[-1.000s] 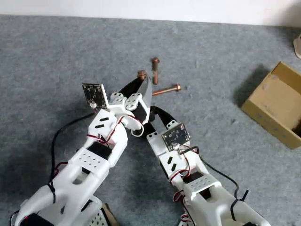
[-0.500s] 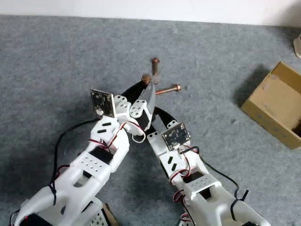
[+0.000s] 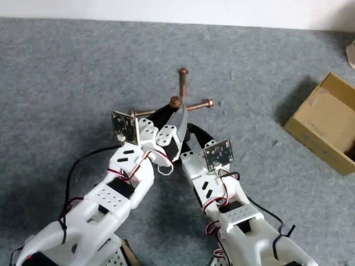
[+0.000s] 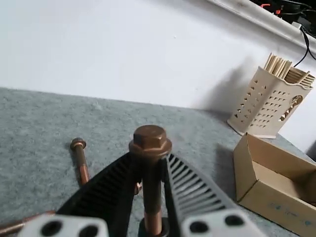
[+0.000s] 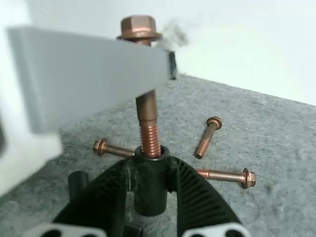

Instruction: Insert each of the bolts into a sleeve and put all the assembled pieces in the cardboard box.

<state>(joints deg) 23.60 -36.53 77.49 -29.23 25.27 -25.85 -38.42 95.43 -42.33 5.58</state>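
Copper-coloured bolt [image 5: 147, 106] stands upright above the middle of the desk [image 3: 66, 72], clamped by the left gripper [image 4: 150, 159]. Its thread is just entering the black sleeve [image 5: 149, 195], which the right gripper [image 5: 150, 168] grips tightly. This assembly seems only begun: three other bolts [image 3: 182, 83] lie loose just behind, and the cardboard box [image 3: 310, 124] at the right edge has something dark in it.

Upright bolt [image 5: 146, 111] in sleeve [image 5: 149, 195], in claw [image 5: 150, 167]

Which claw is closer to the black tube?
Right. The right claw is clamped around the black tube. The left claw is higher up, gripping a bolt whose threaded end sits in the tube's mouth.
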